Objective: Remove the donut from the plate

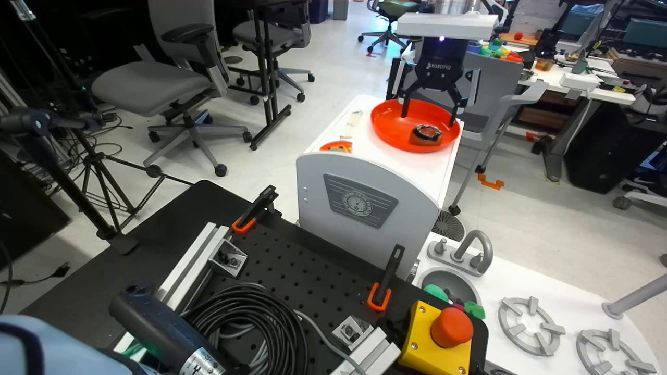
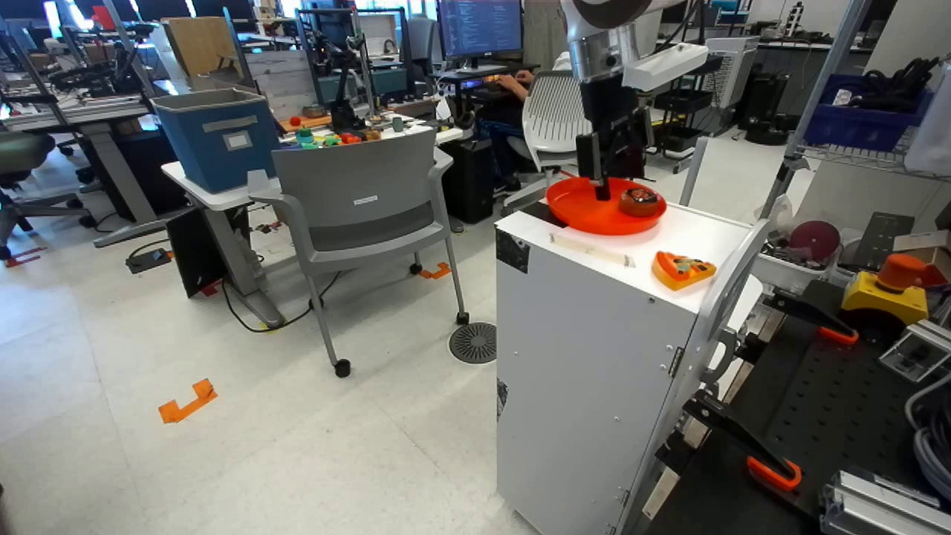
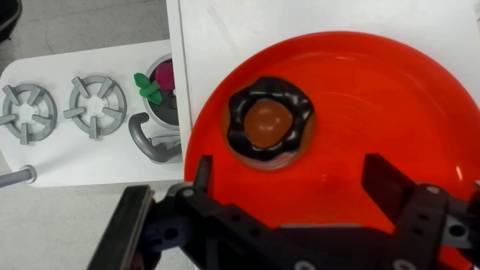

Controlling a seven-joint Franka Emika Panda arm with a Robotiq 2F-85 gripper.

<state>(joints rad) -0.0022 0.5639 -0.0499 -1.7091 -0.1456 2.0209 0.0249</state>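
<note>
Several chairs (image 1: 151, 86) stand about on the pale floor (image 2: 260, 453), and a lit monitor (image 2: 479, 30) glows toward the back. Closer in, a white cabinet (image 2: 587, 371) stands beside a black pegboard table (image 1: 312, 276) that carries a coil of cable (image 1: 289, 323) and a yellow box (image 1: 432, 354) with a red button (image 1: 452, 327). On the cabinet's top I see a strip of tape (image 2: 592, 249) and an orange wedge-shaped toy (image 2: 682, 271), both near the orange plate (image 3: 382, 120).

White letters on the gripper (image 1: 428, 120) spell ROBOTIQ. The dial (image 1: 357, 203) on the cabinet's gray end panel (image 1: 318, 192) is too fine to read from here, and so are the label (image 2: 238, 140) on a blue bin (image 2: 197, 148) and the rows of text on the monitor.

The plate holds the donut (image 3: 268, 123), brown with black icing, lying flat near the rim on the side toward the toy sink (image 1: 453, 284). The gripper's fingers (image 3: 386, 183) are parted wide, low over the plate, with the donut just beside the gap; whether they touch the plate I can't tell. Green and dark pink toy pieces (image 3: 164, 75) lie in the sink, and two burner rings (image 3: 93, 125) share its white counter (image 3: 93, 161). A blue crate (image 2: 851, 128) on a wire shelf (image 2: 884, 163) is heaped with dark things (image 2: 903, 82).
</note>
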